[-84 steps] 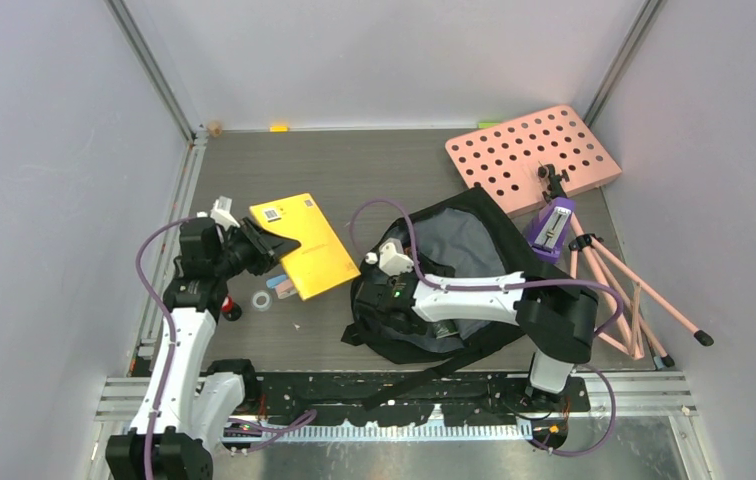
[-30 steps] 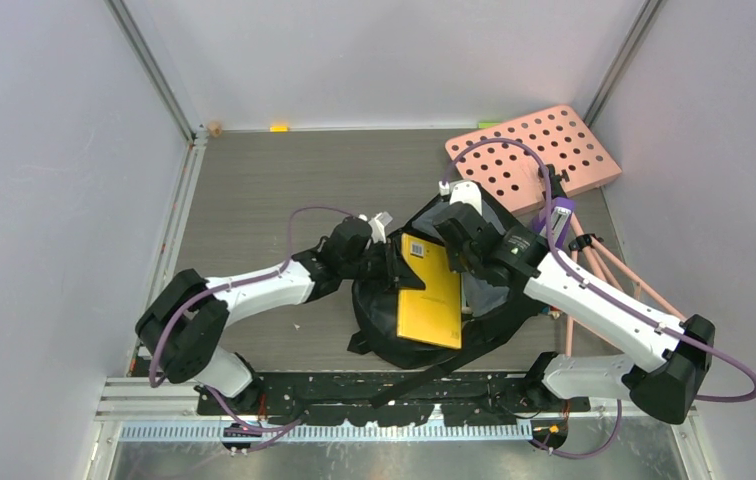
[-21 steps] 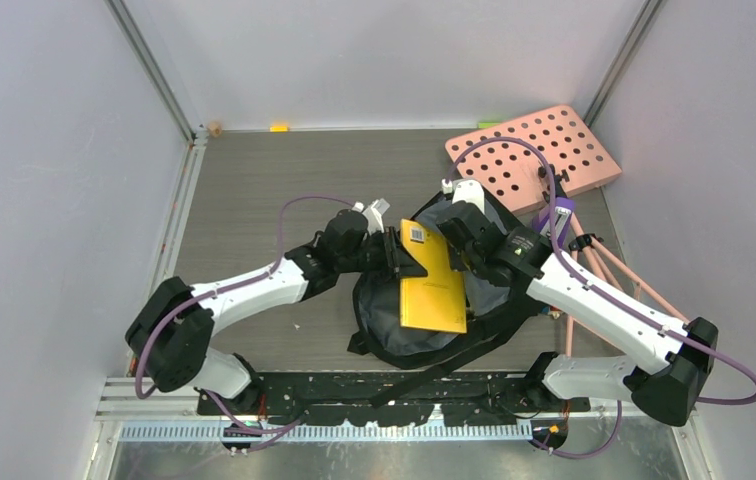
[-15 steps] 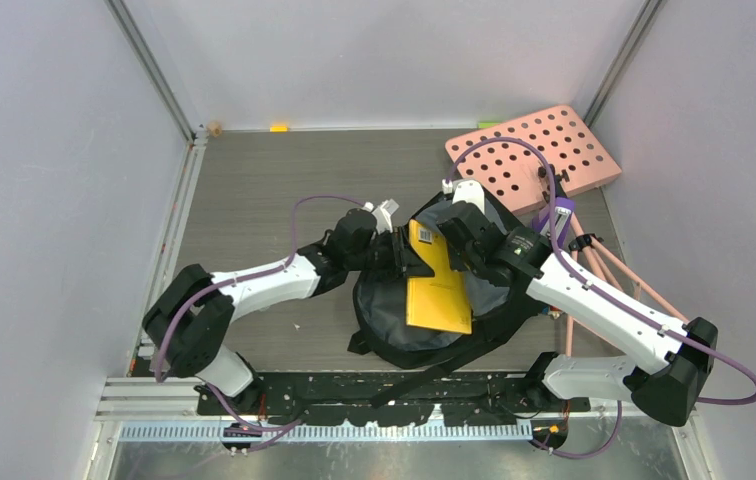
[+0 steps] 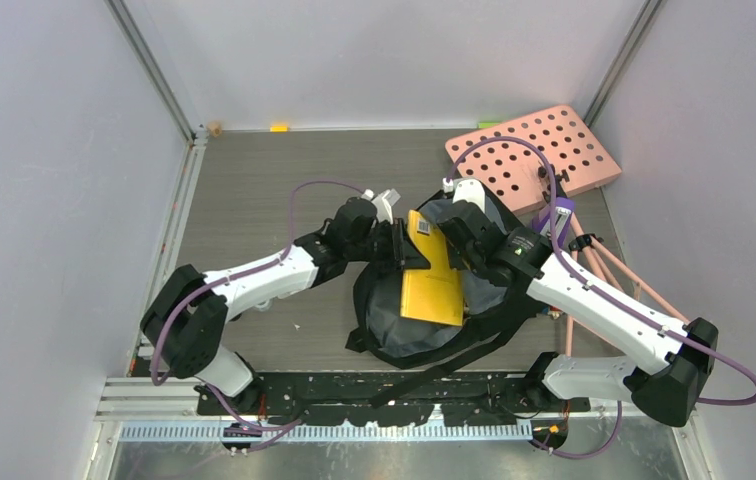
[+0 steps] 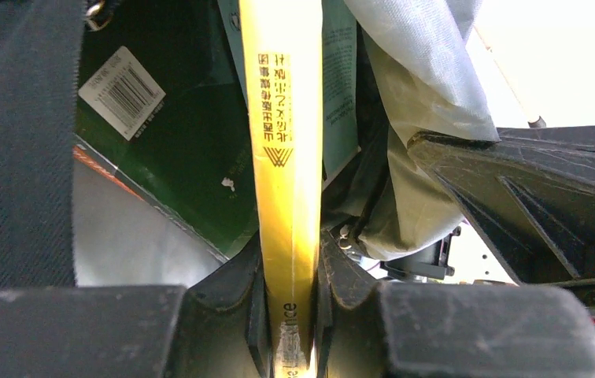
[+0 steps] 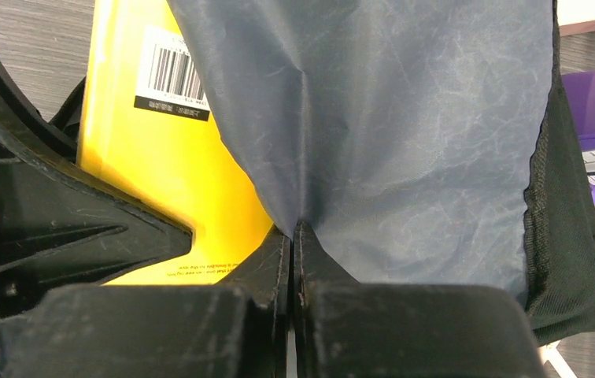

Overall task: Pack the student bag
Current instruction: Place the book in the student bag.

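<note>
A black bag point(image 5: 406, 350) with grey lining point(image 5: 382, 312) lies on the grey table point(image 5: 274, 180), right of centre and near the front edge, its mouth opened upward. Its far rim is just beside the near edge of a pink board point(image 5: 539, 150) with round holes. A purple object point(image 5: 554, 228) and the legs of a pink stand point(image 5: 619, 285) are set close against its right side, so that side is crowded. Bare table is seen between the bag and the left wall point(image 5: 54, 200), and between the bag and the back wall point(image 5: 384, 60), where a small yellow piece point(image 5: 279, 127) sits at the table's edge.

A yellow book point(image 5: 434, 292) is tilted in the bag's mouth, its barcode end raised toward the back. Its spine is clamped between the narrow jaws of the left gripper point(image 6: 290, 268), which comes in from the left. The right gripper point(image 7: 293, 236) is closed flat, with a fold of the lining pinched between its jaws at the far rim, just beside the book. Deeper in the bag, a dark green book point(image 6: 184, 173) with a white barcode label point(image 6: 121, 93) is seen beside the yellow one.

Counted: two grippers, one bag, two books, one pink board, one stand, one purple object.
</note>
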You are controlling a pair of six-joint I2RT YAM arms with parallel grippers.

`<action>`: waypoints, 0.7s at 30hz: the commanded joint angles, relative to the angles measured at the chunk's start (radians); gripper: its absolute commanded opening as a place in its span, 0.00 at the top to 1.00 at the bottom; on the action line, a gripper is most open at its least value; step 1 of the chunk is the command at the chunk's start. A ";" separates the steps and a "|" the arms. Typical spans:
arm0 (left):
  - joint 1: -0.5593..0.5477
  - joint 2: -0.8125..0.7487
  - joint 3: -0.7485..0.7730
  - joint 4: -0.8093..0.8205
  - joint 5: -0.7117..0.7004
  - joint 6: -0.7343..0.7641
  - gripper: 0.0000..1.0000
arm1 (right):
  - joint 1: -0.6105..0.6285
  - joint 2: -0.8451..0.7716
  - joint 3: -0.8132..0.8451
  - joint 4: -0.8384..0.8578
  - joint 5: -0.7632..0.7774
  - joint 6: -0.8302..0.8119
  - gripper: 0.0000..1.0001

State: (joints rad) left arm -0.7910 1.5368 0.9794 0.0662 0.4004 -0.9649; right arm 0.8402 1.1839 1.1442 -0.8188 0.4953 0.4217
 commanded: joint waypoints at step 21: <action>-0.004 0.109 -0.027 0.677 -0.001 -0.349 1.00 | 0.013 -0.040 -0.005 0.132 -0.058 0.087 0.99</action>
State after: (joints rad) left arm -0.7792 1.6501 0.9463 0.3721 0.4377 -1.1870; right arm 0.8364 1.1839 1.1278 -0.7708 0.4866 0.4568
